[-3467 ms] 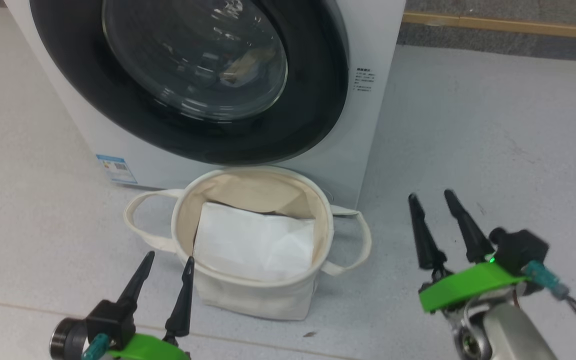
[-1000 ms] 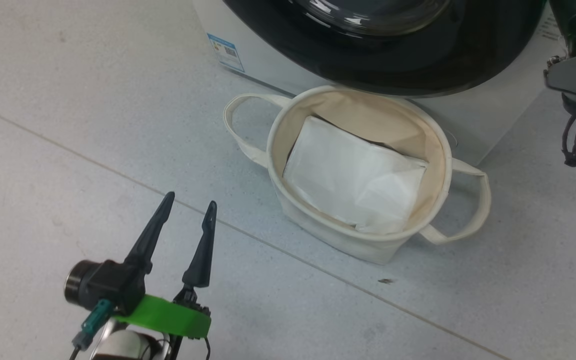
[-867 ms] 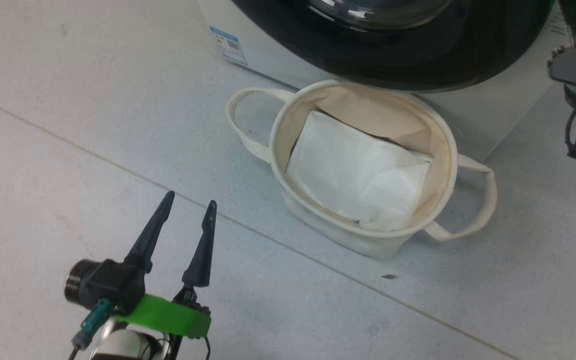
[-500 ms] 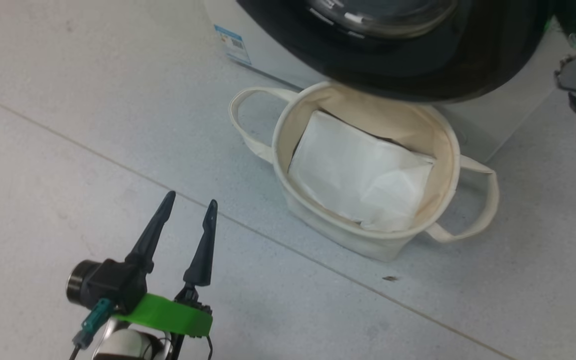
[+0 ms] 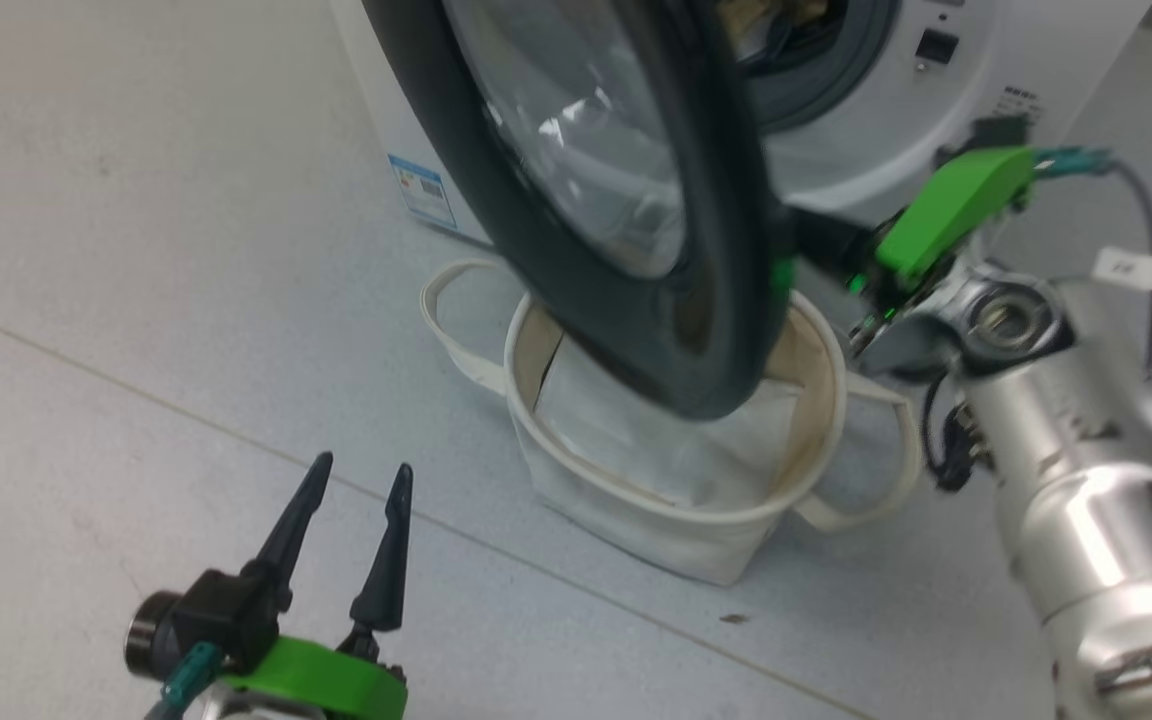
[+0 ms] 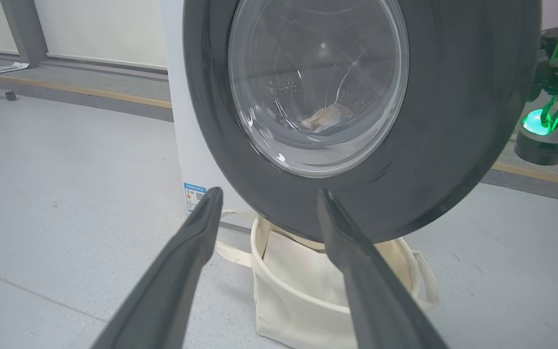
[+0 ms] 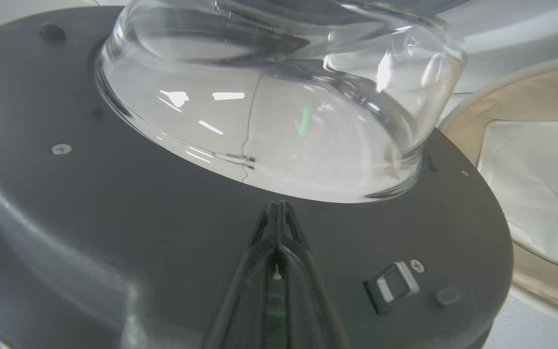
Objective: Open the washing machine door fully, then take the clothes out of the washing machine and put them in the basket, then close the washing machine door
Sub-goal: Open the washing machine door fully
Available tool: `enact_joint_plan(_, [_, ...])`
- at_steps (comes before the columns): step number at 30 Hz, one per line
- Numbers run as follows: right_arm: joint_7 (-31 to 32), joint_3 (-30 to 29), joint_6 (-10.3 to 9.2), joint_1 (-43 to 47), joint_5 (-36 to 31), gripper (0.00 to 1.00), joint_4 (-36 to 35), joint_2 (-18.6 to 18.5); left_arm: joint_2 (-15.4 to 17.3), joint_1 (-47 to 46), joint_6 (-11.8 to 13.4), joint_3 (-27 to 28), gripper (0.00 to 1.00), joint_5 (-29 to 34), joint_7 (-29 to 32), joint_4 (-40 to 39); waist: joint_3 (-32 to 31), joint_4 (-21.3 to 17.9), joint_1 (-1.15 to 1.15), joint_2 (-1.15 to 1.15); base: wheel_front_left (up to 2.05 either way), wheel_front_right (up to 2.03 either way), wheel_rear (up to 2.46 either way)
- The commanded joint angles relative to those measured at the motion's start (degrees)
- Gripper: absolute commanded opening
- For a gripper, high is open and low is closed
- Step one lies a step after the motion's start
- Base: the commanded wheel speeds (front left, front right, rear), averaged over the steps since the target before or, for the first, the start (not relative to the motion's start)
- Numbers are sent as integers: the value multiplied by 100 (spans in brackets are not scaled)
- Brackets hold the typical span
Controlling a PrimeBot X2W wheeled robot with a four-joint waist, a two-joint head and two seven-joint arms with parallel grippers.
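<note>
From the head: finds the door (image 5: 576, 170) standing partway open off the machine (image 5: 936, 100), hanging out over the basket (image 5: 616, 520). Places the basket on the floor (image 5: 136, 250) tight against the foot of the machine's front, likely set there to give the clothes (image 5: 736, 12) a short drop. Glimpses those only as beige bits inside the drum at the top edge. Shows the right pincer (image 5: 816, 240) reaching in behind the door's rim, tips hidden by it, apparently to push from the inner side. Shows the left pincer (image 5: 363, 463) spread wide and empty, high over the floor and well apart from the basket, probably parked clear of the door's swing. From the left wrist: looks between the spread fingers at the door's outer face, with the basket under its lower rim and a white sheet (image 6: 308, 271) lying inside. From the right wrist: catches the right pincer (image 7: 277, 208) pressed shut on nothing, tips laid against the door's dark inner face just under the glass dome, near the latch (image 7: 393, 286). Closed, presumably, to make one stiff prod for shoving rather than gripping. Reads as the first step underway: door not yet fully open, clothes not yet out.
</note>
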Motion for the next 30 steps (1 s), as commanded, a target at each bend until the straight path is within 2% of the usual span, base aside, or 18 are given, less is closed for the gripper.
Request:
enact_joint_plan(1, [-2, 213, 24, 168, -71, 0, -326, 186, 135, 6, 22, 245, 100, -60, -69, -103, -198, 16, 0, 0, 0, 0, 0])
enact_joint_plan(8, [-275, 767, 24, 890, 47, 0, -733, 372, 161, 164, 70, 254, 100, -120, -30, 77, -535, 215, 0, 0, 0, 0, 0])
enact_joint_plan(12, [-822, 1502, 24, 1243, 866, 0, -1053, 380, 155, 194, 72, 206, 100, -136, 1, 137, -751, 379, 0, 0, 0, 0, 0])
enact_joint_plan(13, [-1143, 1928, 24, 1349, 1304, 0, -1194, 381, 166, 197, 71, 190, 100, -140, 21, 138, -844, 440, 0, 0, 0, 0, 0])
enact_joint_plan(17, [-1736, 2545, 24, 1402, 1794, 0, -1311, 382, 220, 222, 85, 184, 100, -145, 70, 105, -1013, 493, 0, 0, 0, 0, 0])
enact_joint_plan(24, [-2452, 2928, 24, 1489, 1628, 0, -1394, 382, 352, 399, 154, 272, 100, -211, 145, 7, -1242, 343, 0, 0, 0, 0, 0])
enact_joint_plan(25, [-2561, 2949, 24, 1500, 1525, 62, -1416, 376, 371, 427, 167, 292, 100, -224, 150, -14, -1258, 303, 0, 0, 0, 0, 0])
enact_joint_plan(26, [-2685, 2964, 24, 1514, 1419, 99, -1441, 364, 393, 455, 179, 308, 100, -232, 158, -34, -1273, 263, 0, 0, 0, 0, 0])
enact_joint_plan(30, [-3492, 3292, 24, 1484, 440, 100, -1614, 117, 466, 528, 221, 362, 100, -262, 187, -125, -1304, 143, 0, 0, 0, 0, 0])
